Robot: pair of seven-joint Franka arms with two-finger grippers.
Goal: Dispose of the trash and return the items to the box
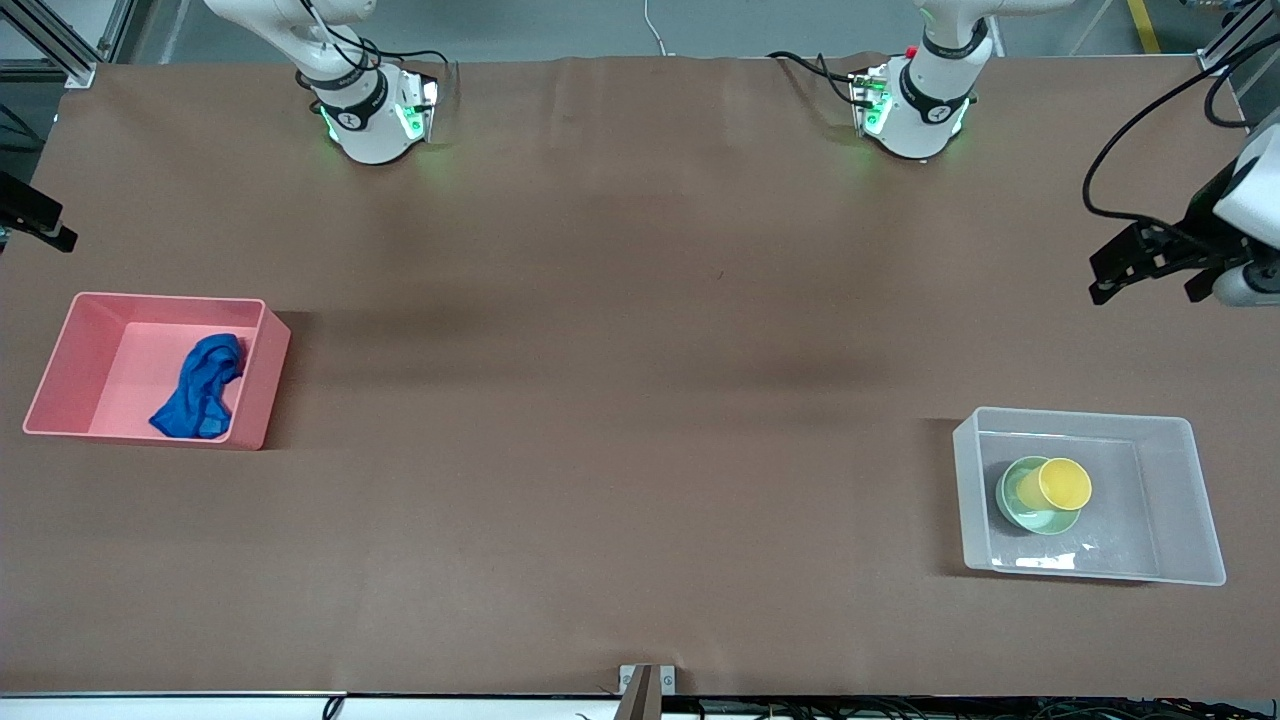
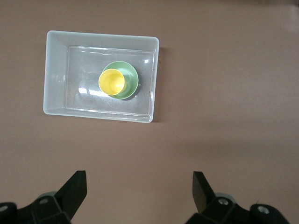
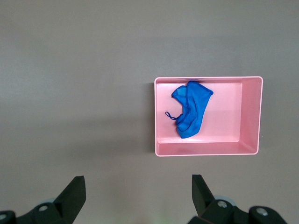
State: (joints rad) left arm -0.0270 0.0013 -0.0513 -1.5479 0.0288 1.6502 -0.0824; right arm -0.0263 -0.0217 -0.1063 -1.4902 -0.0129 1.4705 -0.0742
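Note:
The blue cloth (image 1: pixel 200 387) lies crumpled inside the pink tub (image 1: pixel 60 365) at the right arm's end of the table; it also shows in the right wrist view (image 3: pixel 191 108). The yellow cup (image 1: pixel 1063 484) stands in the mint-green bowl (image 1: pixel 1015 500) inside the clear tub (image 1: pixel 1170 480) at the left arm's end; the left wrist view shows the cup (image 2: pixel 111 82), the bowl (image 2: pixel 130 79) and the clear tub (image 2: pixel 56 70). My left gripper (image 1: pixel 1150 278) (image 2: pixel 139 186) is open and empty over bare table. My right gripper (image 1: pixel 35 222) (image 3: pixel 138 186) is open and empty over bare table beside the pink tub (image 3: pixel 250 116).
The brown table (image 1: pixel 640 400) stretches between the two tubs. The arm bases (image 1: pixel 375 110) (image 1: pixel 915 105) stand along the table edge farthest from the front camera. A small metal bracket (image 1: pixel 647 680) sits at the nearest edge.

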